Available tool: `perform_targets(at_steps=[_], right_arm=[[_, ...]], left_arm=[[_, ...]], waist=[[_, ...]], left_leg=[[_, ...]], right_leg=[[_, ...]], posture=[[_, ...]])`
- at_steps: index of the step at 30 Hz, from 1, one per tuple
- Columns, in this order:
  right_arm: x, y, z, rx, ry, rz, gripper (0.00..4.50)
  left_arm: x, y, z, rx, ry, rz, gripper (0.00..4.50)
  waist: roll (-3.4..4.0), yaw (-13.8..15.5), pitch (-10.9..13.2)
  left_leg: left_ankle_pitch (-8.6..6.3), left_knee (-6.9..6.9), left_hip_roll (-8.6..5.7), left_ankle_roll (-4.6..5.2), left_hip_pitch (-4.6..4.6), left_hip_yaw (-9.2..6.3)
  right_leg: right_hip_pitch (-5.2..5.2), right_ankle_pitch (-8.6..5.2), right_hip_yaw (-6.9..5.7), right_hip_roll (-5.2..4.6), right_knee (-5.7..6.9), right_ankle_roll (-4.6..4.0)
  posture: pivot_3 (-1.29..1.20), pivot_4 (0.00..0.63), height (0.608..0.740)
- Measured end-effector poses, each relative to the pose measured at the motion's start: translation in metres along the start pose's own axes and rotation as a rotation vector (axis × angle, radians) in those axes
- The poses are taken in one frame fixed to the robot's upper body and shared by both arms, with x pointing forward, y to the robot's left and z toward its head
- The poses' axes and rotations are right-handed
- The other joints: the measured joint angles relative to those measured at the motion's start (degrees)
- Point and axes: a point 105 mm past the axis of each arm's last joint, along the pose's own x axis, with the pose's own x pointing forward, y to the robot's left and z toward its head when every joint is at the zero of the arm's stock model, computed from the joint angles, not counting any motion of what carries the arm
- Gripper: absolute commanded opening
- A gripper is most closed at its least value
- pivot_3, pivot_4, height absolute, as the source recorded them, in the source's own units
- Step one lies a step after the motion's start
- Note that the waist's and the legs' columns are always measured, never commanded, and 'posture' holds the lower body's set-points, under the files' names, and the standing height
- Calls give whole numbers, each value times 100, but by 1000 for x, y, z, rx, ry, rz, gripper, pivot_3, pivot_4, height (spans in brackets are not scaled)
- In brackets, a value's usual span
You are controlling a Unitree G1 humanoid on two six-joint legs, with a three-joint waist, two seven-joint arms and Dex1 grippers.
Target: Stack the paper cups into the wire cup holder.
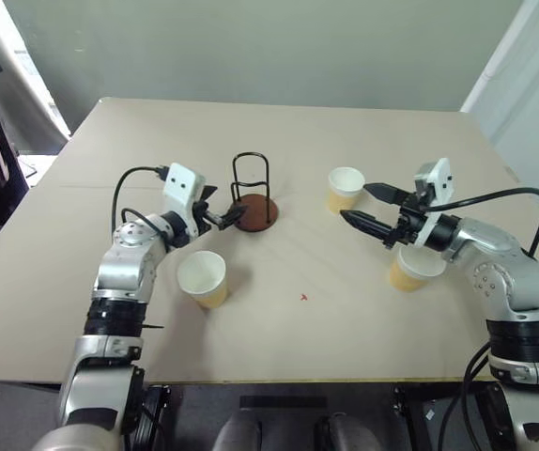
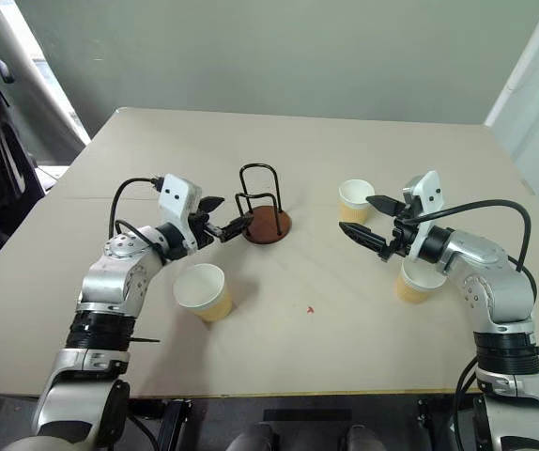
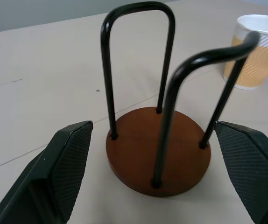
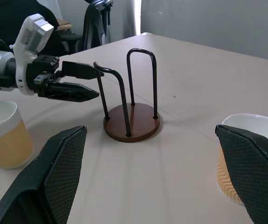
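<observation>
1. Near mid-surface stands the empty holder (image 1: 254,209); three cups (image 1: 203,277) (image 1: 345,188) (image 1: 414,268) sit apart around it.
2. Left gripper (image 1: 223,218), spread, faces the holder's base.
3. Right gripper (image 1: 371,209), spread, hovers beside the far cup; it likely needs grasping next.

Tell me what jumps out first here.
The wire cup holder stands empty mid-table, the open left gripper level beside its base. Three paper cups sit apart: one near the left arm, one right of the holder, one under the open right gripper.

Three cups (image 1: 346,188) stand apart on the counter (image 1: 279,329); the left gripper (image 1: 221,211), jaws apart, points at the holder (image 1: 253,199).
</observation>
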Motion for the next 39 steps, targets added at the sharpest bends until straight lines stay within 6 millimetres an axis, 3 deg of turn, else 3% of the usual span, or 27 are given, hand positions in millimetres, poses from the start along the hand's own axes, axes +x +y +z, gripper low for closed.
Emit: perform_targets(at_steps=[11, 12, 14, 25, 39], right_arm=[[0, 4, 0, -11, 0, 10, 4500], [0, 4, 0, -11, 0, 10, 4500], [0, 5, 0, -11, 0, 10, 4500], [0, 5, 1, -15, 0, 9, 4500], [-1, 5, 2, -21, 1, 9, 4500]], left_arm=[[18, -10, -8, -15, 8, -31, 4458], [19, -11, -10, -18, 11, -35, 4303], [20, -14, -12, -25, 16, -46, 3900], [22, -16, -20, -20, 35, -65, 7], [21, -14, -12, -24, 7, -94, 7]], waist=[[0, 1, 0], [0, 1, 0], [0, 0, 0], [0, 3, 0], [0, 6, 0]], left_leg=[[0, 1, 1, 0, 0, -2], [0, 1, 1, 0, 1, -2], [0, 1, 1, 1, 1, -2], [0, 2, 0, 1, 1, -2], [0, 2, 0, 1, 0, -3]], right_leg=[[2, 0, -1, 0, -1, 0], [2, 0, -1, 0, -1, 0], [2, 0, -1, 0, -1, 0], [2, 0, -1, 0, -1, 1], [2, 0, -2, 1, -2, 1]], posture=[[0, 150, 740], [0, 150, 740], [0, 150, 740], [0, 150, 740], [0, 150, 740]])
